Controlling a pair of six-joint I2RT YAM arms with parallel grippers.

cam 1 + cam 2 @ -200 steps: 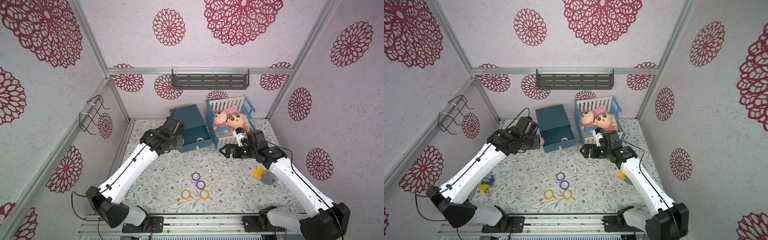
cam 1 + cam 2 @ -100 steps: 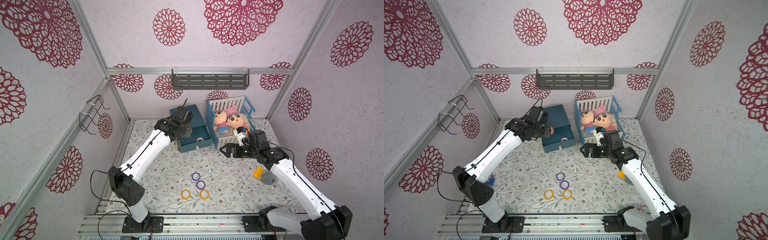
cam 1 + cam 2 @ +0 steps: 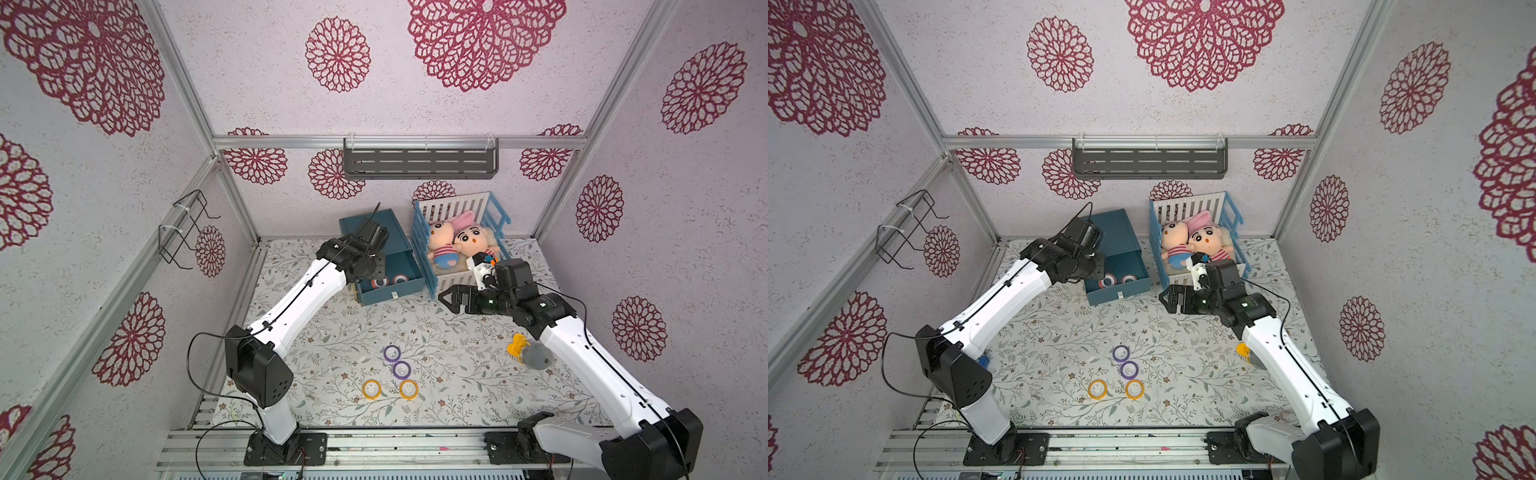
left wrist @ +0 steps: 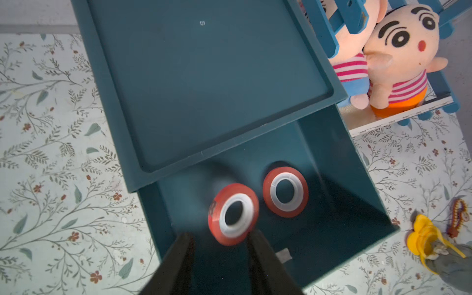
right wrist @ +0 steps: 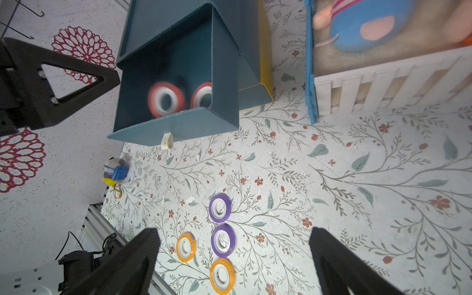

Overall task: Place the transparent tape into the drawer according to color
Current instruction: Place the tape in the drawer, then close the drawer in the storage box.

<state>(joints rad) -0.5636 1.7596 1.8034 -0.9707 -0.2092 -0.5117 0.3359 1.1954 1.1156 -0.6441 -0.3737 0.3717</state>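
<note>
Floral desk boxed in by pale walls with red rosettes. At back edge, blue drawer pulled open beside crib. Above drawer, left claw, jaws partly apart. Holds nothing. Just off its tips, tilted red roll, blurred, inside drawer; flat red roll next to it on drawer floor. Near middle of front edge, purple rolls close together, yellow rolls nearer that edge, side by side, apart. Right claw: spread wide, empty, over desk just in front of crib. Grey-and-yellow toy near right edge.
</note>
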